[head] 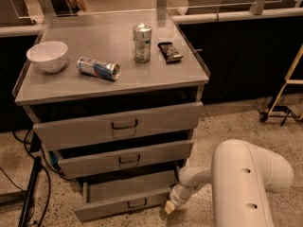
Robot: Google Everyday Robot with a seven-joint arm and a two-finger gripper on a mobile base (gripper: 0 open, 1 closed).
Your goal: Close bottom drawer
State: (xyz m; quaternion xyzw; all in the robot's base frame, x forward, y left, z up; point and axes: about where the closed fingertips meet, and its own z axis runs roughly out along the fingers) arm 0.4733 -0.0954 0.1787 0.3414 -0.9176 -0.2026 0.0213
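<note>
The bottom drawer [124, 203] is the lowest of three grey drawers and is pulled out, its flat grey interior [130, 188] showing. Its small dark wire handle [137, 204] sits at the centre of the slim front panel. My gripper [170, 207] is low down at the right end of that front panel, at the end of the white arm [246, 183]. The middle drawer [125, 157] and top drawer [118, 125] also stand partly out.
On the cabinet top stand a white bowl [47, 56], a can lying on its side [98, 68], an upright can [142, 42] and a dark packet [169, 51]. Black cables [28, 193] run on the floor at left. A wheeled stand [284, 98] is at right.
</note>
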